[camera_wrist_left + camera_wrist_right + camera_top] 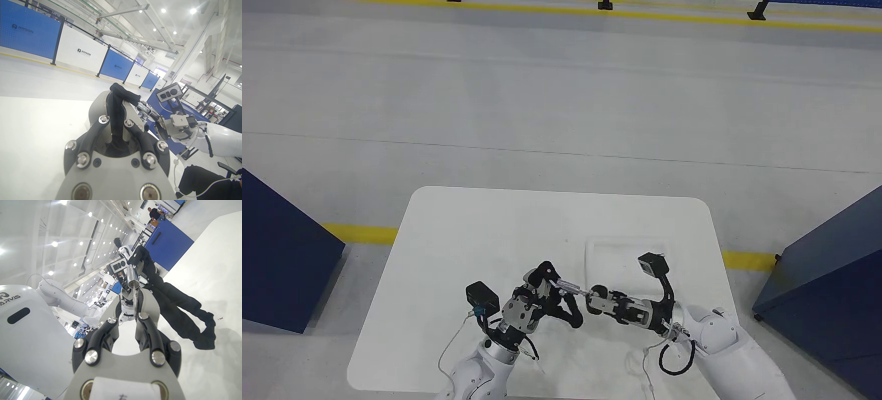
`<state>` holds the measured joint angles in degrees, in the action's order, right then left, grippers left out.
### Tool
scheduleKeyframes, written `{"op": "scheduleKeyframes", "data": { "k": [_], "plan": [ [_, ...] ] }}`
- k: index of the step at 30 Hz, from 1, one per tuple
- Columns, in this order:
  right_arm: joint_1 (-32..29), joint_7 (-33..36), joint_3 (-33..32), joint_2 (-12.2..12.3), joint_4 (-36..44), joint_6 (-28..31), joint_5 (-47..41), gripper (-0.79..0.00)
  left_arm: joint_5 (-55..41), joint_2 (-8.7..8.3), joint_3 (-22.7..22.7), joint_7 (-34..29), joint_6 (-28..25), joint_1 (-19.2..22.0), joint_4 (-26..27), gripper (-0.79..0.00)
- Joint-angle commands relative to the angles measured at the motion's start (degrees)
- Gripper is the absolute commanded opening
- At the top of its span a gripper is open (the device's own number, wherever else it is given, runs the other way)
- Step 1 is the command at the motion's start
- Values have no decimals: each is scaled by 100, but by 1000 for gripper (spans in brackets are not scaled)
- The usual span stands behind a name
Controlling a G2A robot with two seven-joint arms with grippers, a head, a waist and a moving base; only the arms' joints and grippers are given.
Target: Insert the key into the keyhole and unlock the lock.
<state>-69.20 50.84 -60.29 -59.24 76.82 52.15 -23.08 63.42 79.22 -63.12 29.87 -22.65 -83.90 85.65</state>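
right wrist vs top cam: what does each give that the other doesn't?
Right wrist: the lock's chrome end face, and the key with its tip at the keyhole, between the parted fingers of the right gripper. Top: the white table's full outline and a pale tray beyond the arms. Both: the left gripper holding the lock facing the right gripper, above the table.

The lock (pixel 131 276) is a shiny chrome cylinder on a black fabric-sleeved cable (pixel 160 289), held in the air over the table's (pixel 442 300) near side. The flat silver key (pixel 135 298) points straight at it, its tip meeting the keyhole end.
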Motion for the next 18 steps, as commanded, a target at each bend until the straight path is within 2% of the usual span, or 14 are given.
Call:
{"op": "scheduleKeyframes", "data": {
  "k": [1, 4, 18],
  "plan": [
    [0, -18, -1, -2, -20, 19, -18, -699, 0, 0, 0, 0, 0, 0, 0, -785],
    [-8, -45, -12, -3, -35, 48, -22, -785, 0, 0, 0, 0, 0, 0, 0, -785],
    [-27, -246, -102, 4, 163, -172, 186, -785, 0, 0, 0, 0, 0, 0, 0, -785]
  ]
}}
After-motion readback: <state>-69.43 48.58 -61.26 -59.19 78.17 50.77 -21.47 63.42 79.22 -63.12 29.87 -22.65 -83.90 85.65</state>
